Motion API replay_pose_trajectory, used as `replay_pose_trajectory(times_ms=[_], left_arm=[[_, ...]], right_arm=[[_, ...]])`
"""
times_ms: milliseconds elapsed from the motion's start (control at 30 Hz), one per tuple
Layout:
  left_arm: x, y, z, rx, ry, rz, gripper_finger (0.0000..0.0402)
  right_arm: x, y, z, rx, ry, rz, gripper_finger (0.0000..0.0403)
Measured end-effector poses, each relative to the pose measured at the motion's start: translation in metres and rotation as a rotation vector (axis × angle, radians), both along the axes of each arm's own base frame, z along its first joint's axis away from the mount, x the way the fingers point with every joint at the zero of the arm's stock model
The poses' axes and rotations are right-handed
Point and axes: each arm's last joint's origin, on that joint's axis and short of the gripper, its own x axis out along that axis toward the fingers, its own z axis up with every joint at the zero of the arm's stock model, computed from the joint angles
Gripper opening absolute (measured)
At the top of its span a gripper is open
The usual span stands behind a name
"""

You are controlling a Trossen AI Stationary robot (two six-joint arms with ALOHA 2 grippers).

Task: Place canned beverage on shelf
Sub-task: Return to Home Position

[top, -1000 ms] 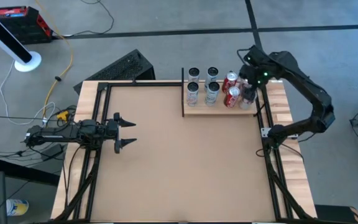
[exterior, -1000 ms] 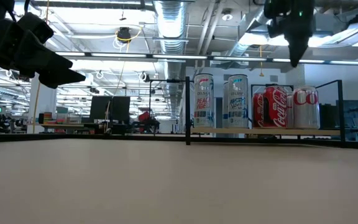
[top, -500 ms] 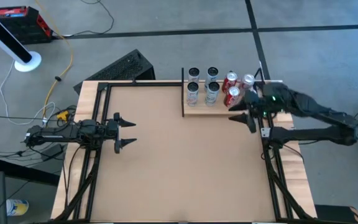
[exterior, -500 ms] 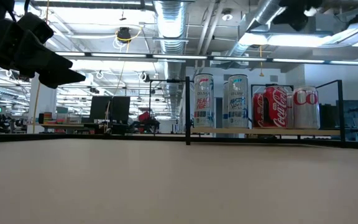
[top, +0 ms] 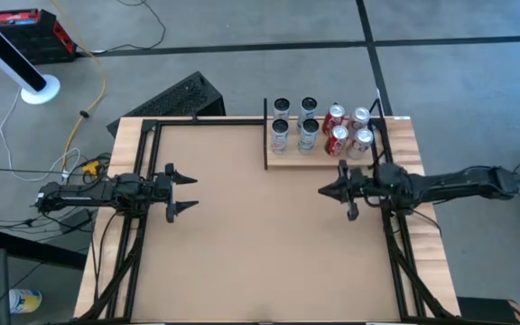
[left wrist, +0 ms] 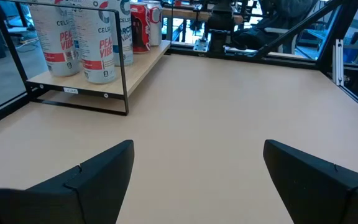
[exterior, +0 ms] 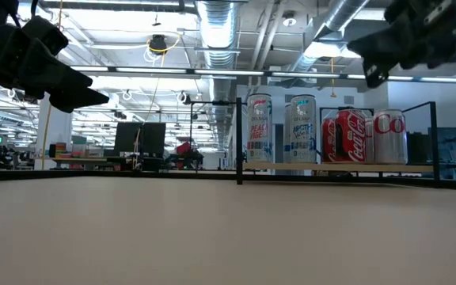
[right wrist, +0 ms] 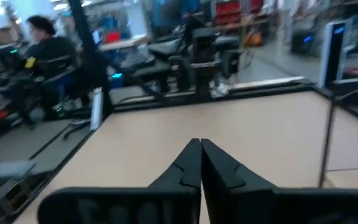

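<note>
The shelf (top: 321,161), a pale plank with a black rail, lies at the table's far right. Several cans stand upright on their bases on it: tall white cans (top: 281,135), red cola cans (top: 338,138) and silver cola cans (top: 363,140), which also show as cans (exterior: 389,136) in the low view. My right gripper (top: 322,191) is shut and empty. It hovers level just nearer than the shelf and points toward the table's left; its shut fingertips (right wrist: 199,149) touch nothing. My left gripper (top: 190,192) waits open at the table's left, with bare tabletop between its fingers (left wrist: 104,171).
Black frame rails (top: 388,181) run along the table's left and right sides. The brown tabletop (top: 242,235) stretches between the two arms. A large black box lies on the floor beyond the far edge. A person (right wrist: 45,43) sits in the room behind the table.
My right gripper has left the cans on the shelf and swung toward the table's near edge. It has tipped from pointing down to level, facing the table's left, and has shut. The silver can at the shelf's right front stays standing there.
</note>
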Motion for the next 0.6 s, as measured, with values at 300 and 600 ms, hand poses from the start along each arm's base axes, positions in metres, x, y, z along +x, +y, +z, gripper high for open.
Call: replay_pose_trajectory(times_ms=[300,600], left_arm=[[0.0,0.0,0.0,0.0,0.0,0.0,0.0343],[0.0,0.0,0.0,0.0,0.0,0.0,0.0343]], right_arm=[[-0.008,0.005,-0.045,-0.014,0.033,-0.032,0.0015],[-0.012,0.01,-0.051,0.005,-0.042,-0.058,0.0039]])
